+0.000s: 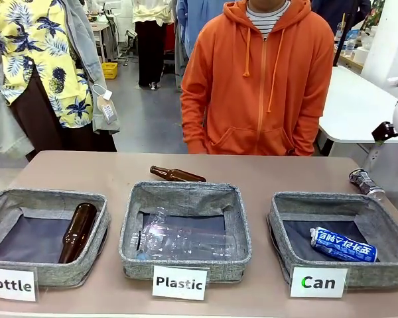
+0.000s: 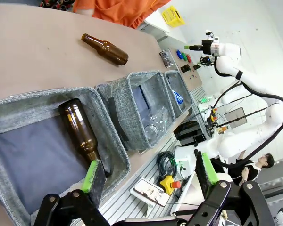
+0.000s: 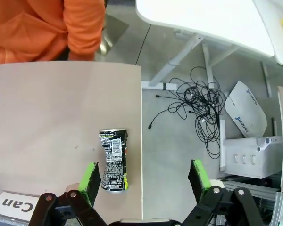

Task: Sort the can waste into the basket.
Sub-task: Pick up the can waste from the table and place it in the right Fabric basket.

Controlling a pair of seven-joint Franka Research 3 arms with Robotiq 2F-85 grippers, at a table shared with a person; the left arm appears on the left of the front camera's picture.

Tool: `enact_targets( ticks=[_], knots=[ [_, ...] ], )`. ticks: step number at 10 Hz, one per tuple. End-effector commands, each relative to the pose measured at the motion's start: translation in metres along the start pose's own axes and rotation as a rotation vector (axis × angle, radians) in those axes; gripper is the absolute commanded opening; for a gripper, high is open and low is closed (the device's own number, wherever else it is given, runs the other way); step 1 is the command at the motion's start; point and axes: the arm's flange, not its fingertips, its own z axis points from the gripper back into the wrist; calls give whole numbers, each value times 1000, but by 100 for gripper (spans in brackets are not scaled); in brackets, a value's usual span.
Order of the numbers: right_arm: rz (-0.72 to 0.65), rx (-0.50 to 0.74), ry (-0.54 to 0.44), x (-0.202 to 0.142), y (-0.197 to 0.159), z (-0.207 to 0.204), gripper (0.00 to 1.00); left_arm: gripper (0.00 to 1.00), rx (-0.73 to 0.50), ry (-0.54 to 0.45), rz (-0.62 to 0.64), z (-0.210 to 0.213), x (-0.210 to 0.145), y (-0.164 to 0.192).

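- My right fingers (image 3: 90, 178) are spread wide and empty over the tabletop (image 3: 47, 113). The black can (image 3: 113, 161) lies on its side beside one pad, near the tabletop's edge.
- I judge I should centre the can between the pads, then close across its body without nudging it off.
- My left fingers (image 2: 92, 173) are also spread and empty.
- The blue can (image 1: 343, 245) lies in the basket (image 1: 278, 228), whose label (image 1: 318, 282) reads "Can". There are also a Plastic label (image 1: 180, 283) and a Bottle label (image 1: 10, 285).

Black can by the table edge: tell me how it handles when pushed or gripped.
The black can lies on its side, so a nudge would probably roll it, perhaps off the table's nearby edge. Seemingly dented, it is likely light and crushable.
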Motion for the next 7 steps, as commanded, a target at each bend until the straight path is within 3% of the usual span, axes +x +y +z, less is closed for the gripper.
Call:
enact_targets(
  ticks=[1, 7],
  knots=[
    [-12, 12, 3, 3, 0, -15, 100, 100, -15, -12, 1, 0, 1, -2],
    [-8, 100, 61, -8, 8, -64, 100, 100, -15, -12, 1, 0, 1, -2]
  ],
)
